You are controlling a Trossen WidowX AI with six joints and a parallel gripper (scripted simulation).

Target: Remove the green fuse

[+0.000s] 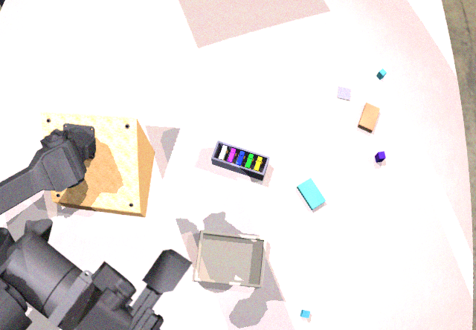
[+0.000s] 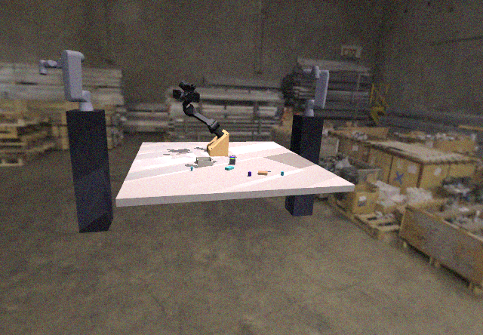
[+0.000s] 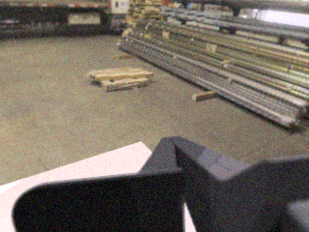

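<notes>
The green fuse (image 1: 249,160) sits in the dark fuse block (image 1: 251,173) (image 2: 232,161), between the blue fuse (image 1: 240,158) and the yellow fuse (image 1: 258,163). A magenta fuse (image 1: 231,154) and a white fuse (image 1: 222,151) stand farther left in the row. The grey, open-topped tray (image 1: 227,259) (image 2: 203,161) is empty and lies below the block in the top view. My gripper (image 3: 170,146) is shut with nothing visible between its fingers. It is raised high above the table on the tray's side, well away from the block; its fingertips are hard to make out in the top and exterior views.
The arm stands on a yellow wooden wedge (image 1: 130,165) (image 2: 220,145) left of the block. A teal slab (image 1: 311,194) lies right of the block. Farther right are an orange block (image 1: 369,117), a purple cube (image 1: 380,156), a lilac tile (image 1: 343,93) and a small teal block (image 1: 381,73).
</notes>
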